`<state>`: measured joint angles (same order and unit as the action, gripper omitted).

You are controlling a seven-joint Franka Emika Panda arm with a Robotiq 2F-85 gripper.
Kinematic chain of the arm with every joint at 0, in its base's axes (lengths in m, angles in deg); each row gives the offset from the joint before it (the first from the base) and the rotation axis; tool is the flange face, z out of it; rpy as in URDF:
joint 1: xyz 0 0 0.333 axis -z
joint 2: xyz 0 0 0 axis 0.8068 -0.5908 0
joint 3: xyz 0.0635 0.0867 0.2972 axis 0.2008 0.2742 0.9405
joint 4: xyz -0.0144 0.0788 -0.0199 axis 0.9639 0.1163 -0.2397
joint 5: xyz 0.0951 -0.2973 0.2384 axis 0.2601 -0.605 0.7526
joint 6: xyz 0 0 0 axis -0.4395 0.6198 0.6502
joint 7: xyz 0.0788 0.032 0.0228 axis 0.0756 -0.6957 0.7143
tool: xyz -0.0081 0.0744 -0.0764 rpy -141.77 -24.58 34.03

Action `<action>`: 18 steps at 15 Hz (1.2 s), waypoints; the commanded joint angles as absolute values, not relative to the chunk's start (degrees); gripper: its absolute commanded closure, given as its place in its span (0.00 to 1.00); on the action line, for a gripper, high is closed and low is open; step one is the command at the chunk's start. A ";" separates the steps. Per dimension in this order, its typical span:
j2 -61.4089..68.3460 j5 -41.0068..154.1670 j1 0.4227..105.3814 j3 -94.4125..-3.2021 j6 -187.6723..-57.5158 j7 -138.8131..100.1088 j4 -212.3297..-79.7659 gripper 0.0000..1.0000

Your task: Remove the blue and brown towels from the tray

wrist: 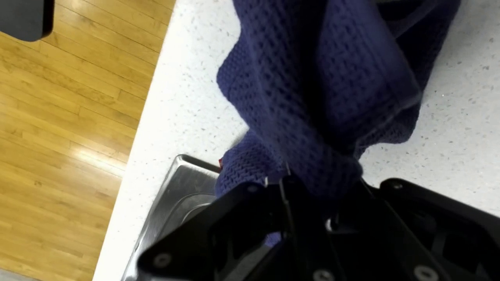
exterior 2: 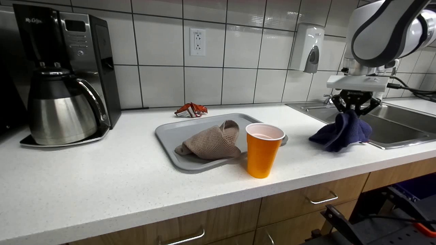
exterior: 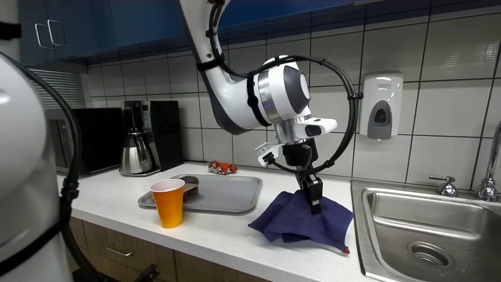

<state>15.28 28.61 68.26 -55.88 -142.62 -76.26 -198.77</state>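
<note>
The blue towel (exterior: 301,223) hangs bunched from my gripper (exterior: 315,205), its lower folds resting on the counter between the tray and the sink. It also shows in an exterior view (exterior 2: 344,132) and in the wrist view (wrist: 289,97). In the wrist view, the gripper (wrist: 316,187) is shut on the towel, with cloth pinched between the fingers. The brown towel (exterior 2: 214,144) lies crumpled on the grey tray (exterior 2: 180,129), at its near left part. In an exterior view, the brown towel (exterior: 190,184) is partly hidden behind the orange cup, on the tray (exterior: 227,192).
The orange cup (exterior: 168,205) stands on the counter against the tray's front side. A red wrapper (exterior: 222,167) lies behind the tray. A steel sink (exterior: 362,227) is right beside the blue towel. A coffee maker (exterior 2: 85,61) stands at the back left. The counter's front edge is near.
</note>
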 commanded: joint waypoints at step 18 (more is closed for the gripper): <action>13.52 27.81 55.86 -60.97 -141.51 -78.62 -195.12 0.00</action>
